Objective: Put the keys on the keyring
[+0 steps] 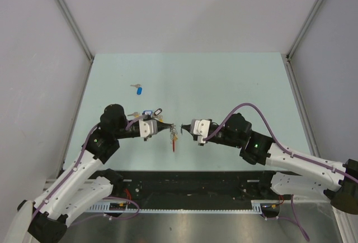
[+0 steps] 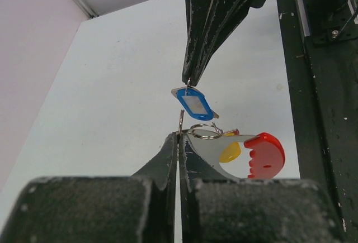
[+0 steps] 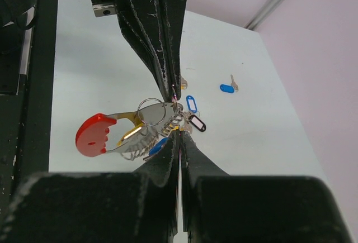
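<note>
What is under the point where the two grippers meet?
The keyring, red arc and metal half, with a yellow tag and a blue-tagged key. Its gripped part is hidden between the closed jaws.

Left claw (image 1: 170, 128) and right claw (image 1: 184, 129) meet at the keyring (image 1: 175, 142).

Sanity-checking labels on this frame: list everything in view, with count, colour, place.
keyring: one, red plastic and silvery metal, hanging in the air between the grippers
yellow-tagged key: one, yellow, hanging with the keyring
held blue-tagged key: one, blue, hanging from the right gripper's tips
far blue-tagged key: one, blue, alone on the table beyond the left arm
near blue-tagged key: one, blue, on the table by the left wrist
black-tagged key: one, black, beside it
table: one, pale green
left gripper: one, black, shut on the keyring's metal
right gripper: one, black, shut
</note>
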Robot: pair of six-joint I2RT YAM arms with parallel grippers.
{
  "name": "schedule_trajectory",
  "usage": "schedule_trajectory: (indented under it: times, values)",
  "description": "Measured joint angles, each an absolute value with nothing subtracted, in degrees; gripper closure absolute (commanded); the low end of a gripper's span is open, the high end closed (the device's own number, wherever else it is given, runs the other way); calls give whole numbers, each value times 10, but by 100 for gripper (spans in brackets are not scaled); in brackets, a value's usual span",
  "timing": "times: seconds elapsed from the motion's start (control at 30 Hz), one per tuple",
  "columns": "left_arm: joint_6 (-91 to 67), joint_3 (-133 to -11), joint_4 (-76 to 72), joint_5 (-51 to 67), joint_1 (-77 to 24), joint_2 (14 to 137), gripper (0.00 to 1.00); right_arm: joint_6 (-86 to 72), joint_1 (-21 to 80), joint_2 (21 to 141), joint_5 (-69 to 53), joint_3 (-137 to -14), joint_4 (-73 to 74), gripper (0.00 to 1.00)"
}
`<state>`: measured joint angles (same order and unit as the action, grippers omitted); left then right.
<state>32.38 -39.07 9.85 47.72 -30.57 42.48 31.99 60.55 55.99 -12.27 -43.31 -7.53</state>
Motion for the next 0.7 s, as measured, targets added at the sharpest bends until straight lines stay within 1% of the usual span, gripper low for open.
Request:
schedule_trajectory:
  times: [0.7]
  values:
    - [330,-391,105,482,-310,435,100,333,610,568,-132,-437,-69,100]
